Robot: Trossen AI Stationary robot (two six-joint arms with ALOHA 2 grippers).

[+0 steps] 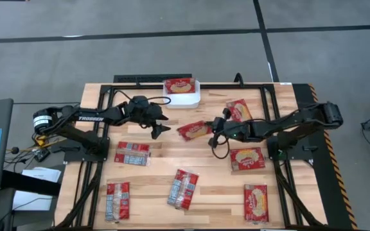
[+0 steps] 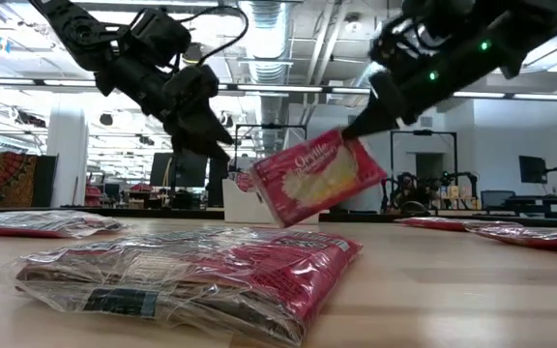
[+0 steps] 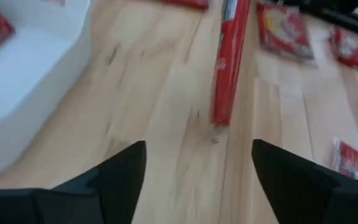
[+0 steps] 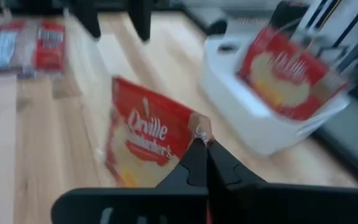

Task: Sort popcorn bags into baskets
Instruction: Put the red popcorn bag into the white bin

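Right end effector (image 1: pixel 214 126) pinches popcorn bag (image 1: pixel 194 130), tilted, long axis crosswise.

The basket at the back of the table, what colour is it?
White, a plain plastic basket with one red popcorn bag in it; the high view shows it best.

Glossy crinkled film popcorn bags (image 2: pixel 322 179); smooth white plastic basket (image 1: pixel 193 97); pale matt wood table (image 1: pixel 217 192)
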